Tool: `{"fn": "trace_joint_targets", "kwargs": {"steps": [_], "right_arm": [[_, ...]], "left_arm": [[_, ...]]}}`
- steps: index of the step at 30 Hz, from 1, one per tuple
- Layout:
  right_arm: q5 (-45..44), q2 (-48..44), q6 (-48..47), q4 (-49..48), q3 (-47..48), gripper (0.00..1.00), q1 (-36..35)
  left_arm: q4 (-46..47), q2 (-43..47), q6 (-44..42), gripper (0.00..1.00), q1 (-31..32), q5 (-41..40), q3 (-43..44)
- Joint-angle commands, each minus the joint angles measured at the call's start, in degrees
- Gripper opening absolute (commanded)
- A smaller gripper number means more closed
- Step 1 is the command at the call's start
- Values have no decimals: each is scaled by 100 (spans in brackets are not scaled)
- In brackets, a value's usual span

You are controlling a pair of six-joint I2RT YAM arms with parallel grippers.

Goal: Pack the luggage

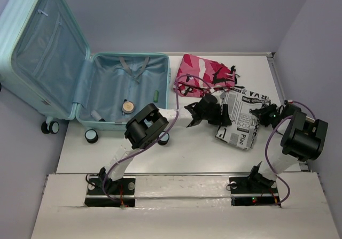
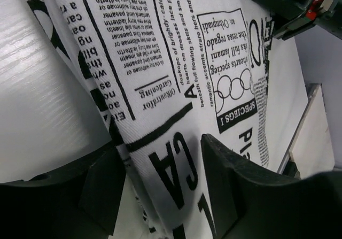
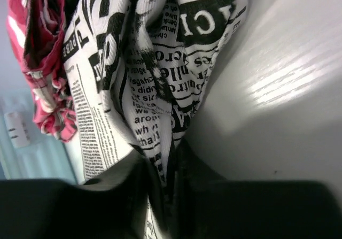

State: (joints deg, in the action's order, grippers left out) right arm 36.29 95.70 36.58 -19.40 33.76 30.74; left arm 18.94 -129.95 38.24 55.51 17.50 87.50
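Left wrist view: your left gripper [image 2: 160,196] stands partly open. Its two dark fingers [image 2: 235,185] sit either side of a raised fold of the newsprint cloth [image 2: 176,73]. The fold lies against the finger on the picture's right, and you cannot tell whether it reaches the other finger. The cloth overruns this frame at the top and bottom, but its side edges show here. A dark part with a red tab in the upper right corner is too cropped to name. Right wrist view: your right gripper [image 3: 168,185] is nearly closed, pinching a bunched ridge of the same cloth in the narrow slot between its fingers. Those fingers are a black, blurred mass along the bottom, their tips not separable. Top external view: the two grippers sit at opposite sides of the newsprint cloth, and each gripper's own body hides its jaws. The pink-and-white cloth [image 1: 206,73] touches the newsprint cloth's far edge. The luggage [image 1: 131,86] lies open well apart from the newsprint cloth, beyond its left side. Its lid [image 1: 43,46] is propped upright and cut off by the frame's top and left edges. In the luggage's lower half lie a round tan thing [image 1: 127,106] and a small green thing [image 1: 156,94], both too small to identify.
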Motion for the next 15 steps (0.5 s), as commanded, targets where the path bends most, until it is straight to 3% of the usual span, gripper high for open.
{"fn": "trace_joint_targets", "kwargs": {"steps": [1, 4, 9, 15], "right_arm": [[685, 212, 365, 35, -422, 17, -156], [835, 98, 657, -747, -651, 13, -156], [704, -534, 956, -1162, -1064, 8, -156], [519, -1911, 1132, -1049, -1319, 7, -156]], "left_arm": [[-4, -214, 140, 59, 197, 61, 56], [-13, -311, 166, 50, 233, 61, 144], [119, -215, 184, 9, 250, -44, 21], [303, 566, 35, 6, 259, -255, -260]]}}
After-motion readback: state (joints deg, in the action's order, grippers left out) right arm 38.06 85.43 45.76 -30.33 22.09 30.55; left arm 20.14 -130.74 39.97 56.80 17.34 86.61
